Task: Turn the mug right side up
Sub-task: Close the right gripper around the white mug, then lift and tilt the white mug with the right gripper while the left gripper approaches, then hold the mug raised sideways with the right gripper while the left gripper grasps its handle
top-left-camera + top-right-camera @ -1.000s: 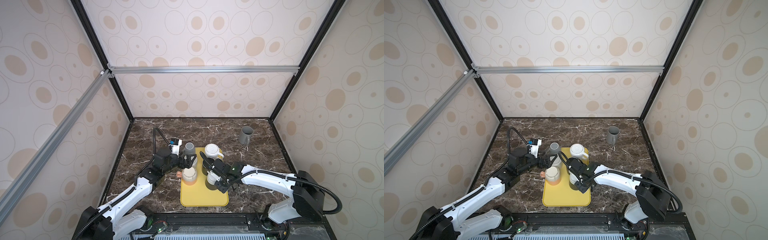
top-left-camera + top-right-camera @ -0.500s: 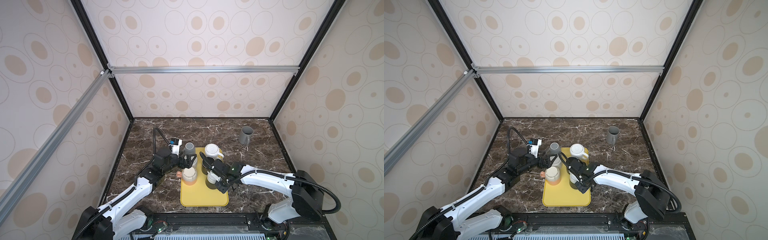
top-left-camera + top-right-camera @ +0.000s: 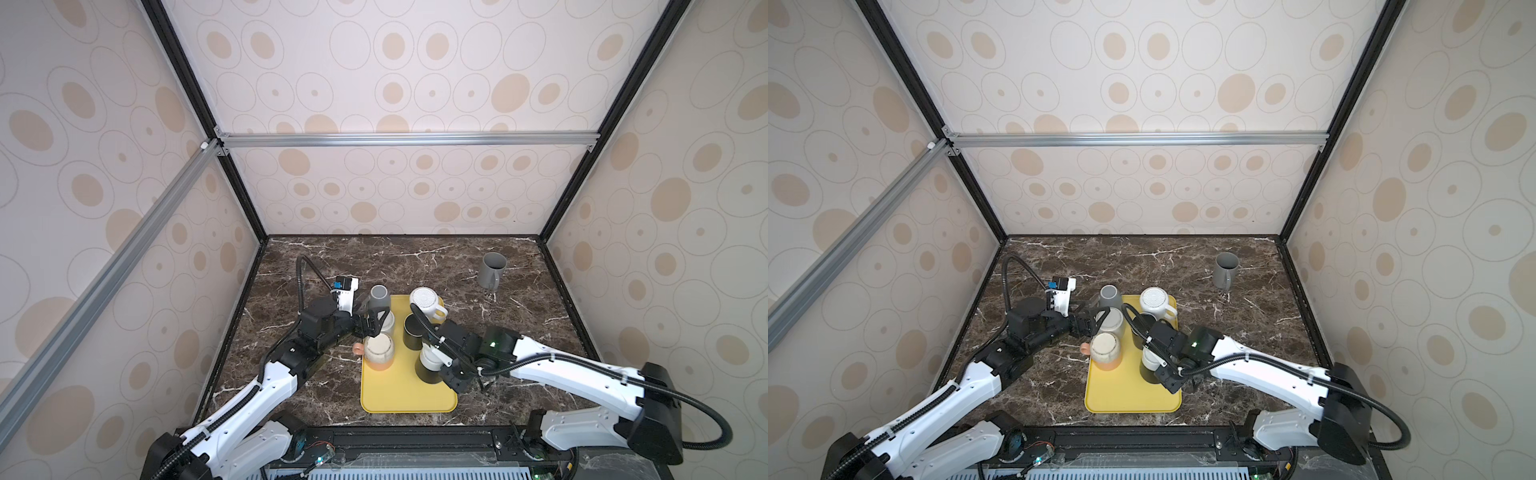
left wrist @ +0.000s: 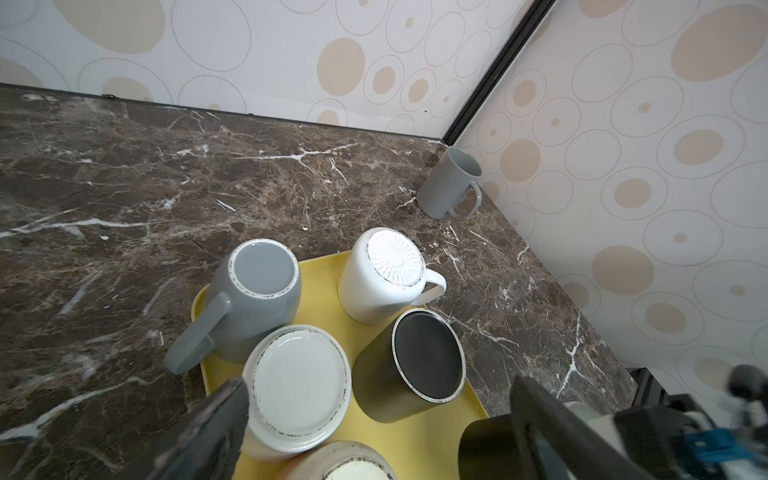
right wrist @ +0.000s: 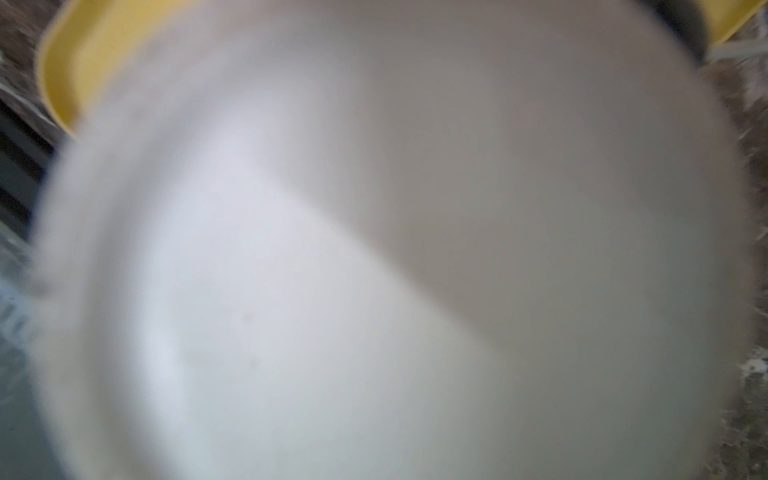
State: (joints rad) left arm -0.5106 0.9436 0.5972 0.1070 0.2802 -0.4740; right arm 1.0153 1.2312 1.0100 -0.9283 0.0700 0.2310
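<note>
Right wrist view is all pale blur, but in a top view the right gripper [image 3: 442,369] is clenched at the black mug [image 3: 424,376] on the yellow tray's [image 3: 399,395] right edge, left gripper [image 3: 376,324] gaping: best lift clear of neighbouring mugs [image 3: 413,332] before rolling upright.

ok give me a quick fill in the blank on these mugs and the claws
1. The only mug standing off the yellow tray, near the table's far right corner, is ____ in colour.
2. The white ribbed-base mug on the tray stands ____ down.
3. The left claw reaches in among the mugs at the tray's left side with its jaws ____.

Missing words: grey; upside; open
</note>
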